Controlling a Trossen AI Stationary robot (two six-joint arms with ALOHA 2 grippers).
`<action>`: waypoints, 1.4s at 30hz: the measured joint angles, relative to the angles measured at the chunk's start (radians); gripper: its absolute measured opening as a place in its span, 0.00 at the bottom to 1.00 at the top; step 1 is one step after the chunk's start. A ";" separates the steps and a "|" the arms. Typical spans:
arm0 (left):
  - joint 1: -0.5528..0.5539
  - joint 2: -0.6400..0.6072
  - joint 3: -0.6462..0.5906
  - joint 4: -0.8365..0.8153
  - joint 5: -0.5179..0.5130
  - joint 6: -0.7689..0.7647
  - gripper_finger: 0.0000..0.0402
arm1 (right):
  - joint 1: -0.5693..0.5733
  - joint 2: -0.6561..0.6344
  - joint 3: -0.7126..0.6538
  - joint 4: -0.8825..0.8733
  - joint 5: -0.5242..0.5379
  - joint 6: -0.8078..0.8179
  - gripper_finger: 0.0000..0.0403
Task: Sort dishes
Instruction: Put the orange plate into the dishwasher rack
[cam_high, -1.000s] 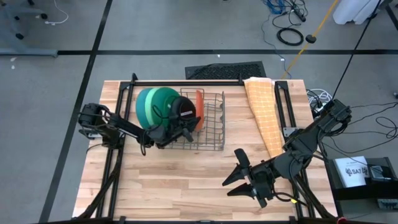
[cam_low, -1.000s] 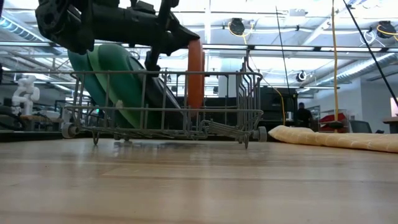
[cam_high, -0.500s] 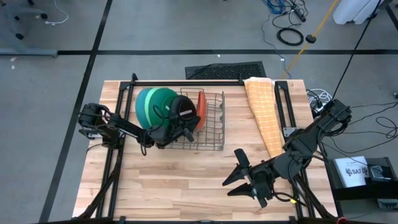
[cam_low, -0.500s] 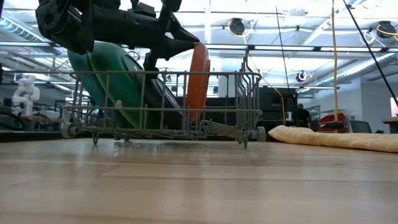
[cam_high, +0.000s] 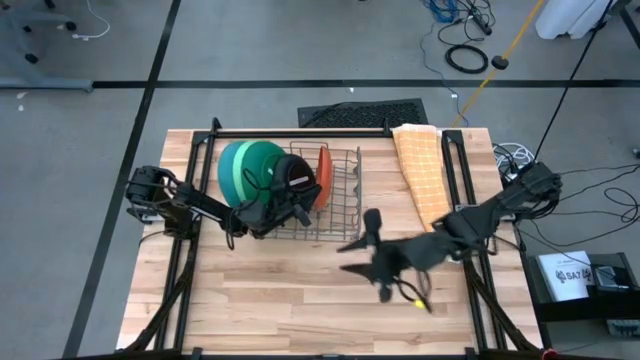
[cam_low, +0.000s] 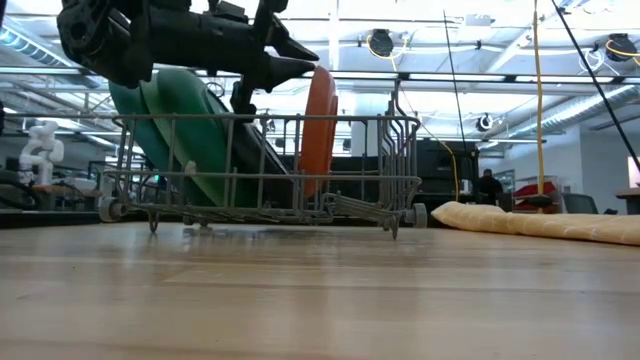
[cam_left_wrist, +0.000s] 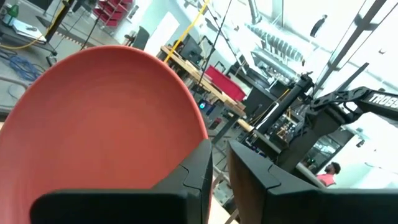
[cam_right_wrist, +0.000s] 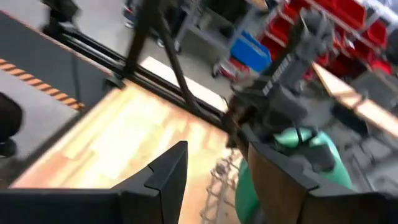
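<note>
Presently, racking step: left pincer (cam_high: 303, 207) slightly parted beside orange plate (cam_high: 321, 176) standing in wire rack (cam_high: 343, 232); right pincer (cam_high: 362, 246) empty, agape mid-bench; next, withdrawal clear of plate

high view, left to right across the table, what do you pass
light green plate → dark green plate → black plate → orange plate → right gripper → checked cloth
</note>
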 joint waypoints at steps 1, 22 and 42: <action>0.000 -0.002 0.000 -0.001 0.000 0.000 0.15 | -0.018 0.011 0.000 0.000 -0.001 0.010 0.40; -0.048 -0.012 0.000 0.127 0.007 0.192 0.15 | -0.202 0.077 -0.027 -0.166 0.129 0.262 0.40; -0.151 -0.307 0.000 -0.152 0.192 0.409 0.15 | -0.384 0.076 -0.226 -0.063 0.201 0.426 0.19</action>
